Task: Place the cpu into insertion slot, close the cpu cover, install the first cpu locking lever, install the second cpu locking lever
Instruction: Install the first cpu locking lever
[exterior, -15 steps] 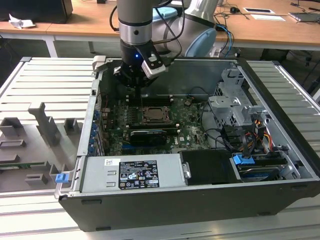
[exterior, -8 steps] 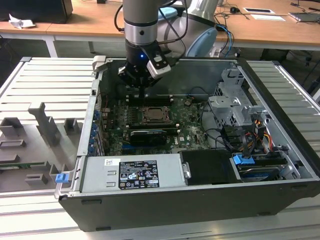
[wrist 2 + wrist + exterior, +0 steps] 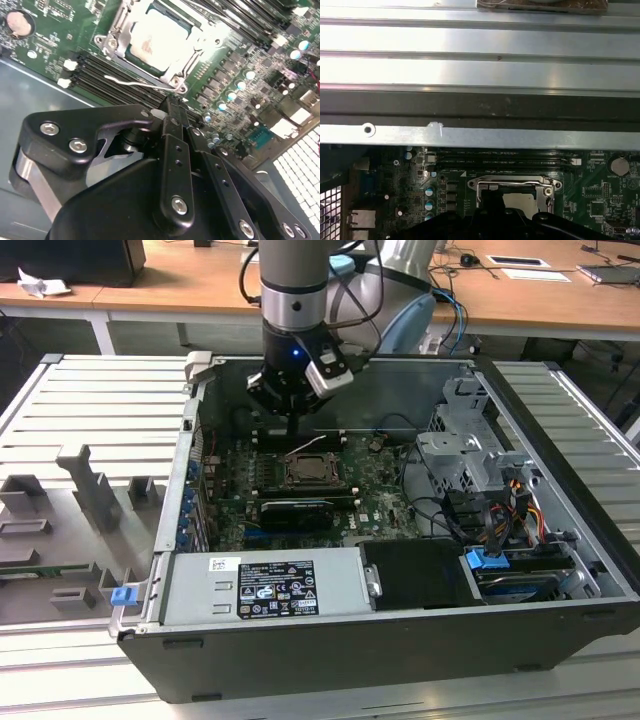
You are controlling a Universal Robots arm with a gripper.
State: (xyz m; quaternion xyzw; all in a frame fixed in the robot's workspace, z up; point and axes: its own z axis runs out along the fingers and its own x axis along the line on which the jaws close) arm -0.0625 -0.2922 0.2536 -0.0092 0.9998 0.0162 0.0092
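The cpu point(image 3: 157, 37) lies flat in the insertion slot point(image 3: 315, 472) on the green board, its pale metal face showing through the window of the cpu cover point(image 3: 116, 27), which is folded down over it. A thin silver locking lever point(image 3: 132, 81) lies loose along the socket's edge, beside the memory slots. Another lever bar point(image 3: 512, 183) runs along the socket's far side. My gripper point(image 3: 170, 102) is shut with nothing between its fingers, its tip just off the socket corner next to the loose lever. In the exterior view the gripper point(image 3: 293, 430) hangs right behind the socket.
The open computer case holds a grey power supply point(image 3: 265, 585) at the front and a drive cage point(image 3: 465, 450) with cables on the exterior view's right. Long black memory slots point(image 3: 95, 70) flank the socket. The case wall point(image 3: 480, 135) rises close behind. A grey fixture tray point(image 3: 80, 500) lies outside.
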